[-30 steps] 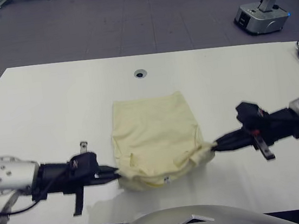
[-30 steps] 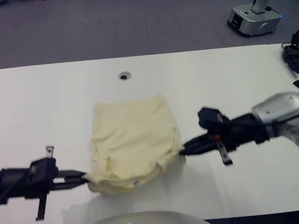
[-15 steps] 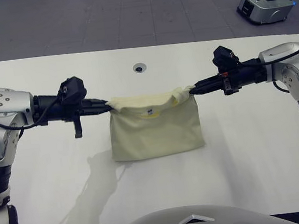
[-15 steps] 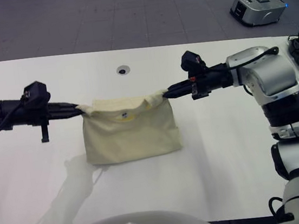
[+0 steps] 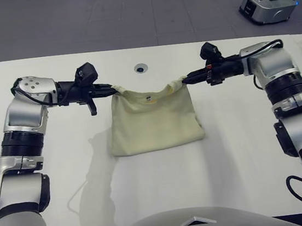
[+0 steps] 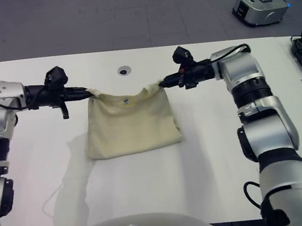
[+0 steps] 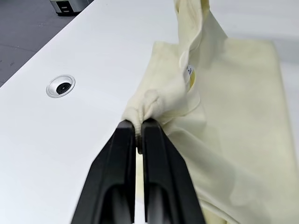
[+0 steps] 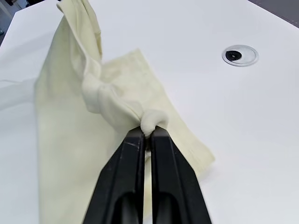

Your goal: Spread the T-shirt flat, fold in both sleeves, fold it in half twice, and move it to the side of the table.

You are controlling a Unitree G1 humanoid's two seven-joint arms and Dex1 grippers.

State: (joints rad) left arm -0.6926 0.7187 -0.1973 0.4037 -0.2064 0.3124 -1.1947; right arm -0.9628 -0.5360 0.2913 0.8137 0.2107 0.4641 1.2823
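My left end effector (image 7: 138, 126) is pinched shut on a bunched corner of the yellow T-shirt (image 5: 155, 121), to the left of the grommet (image 5: 141, 68) and a little nearer me. My right end effector (image 8: 146, 133) is clamped on the opposite corner, to the right of the grommet at about the same depth. The T-shirt's top edge sags between the two, just on my side of the grommet. Its folded lower part lies on the white bench (image 5: 244, 151), nearer me still.
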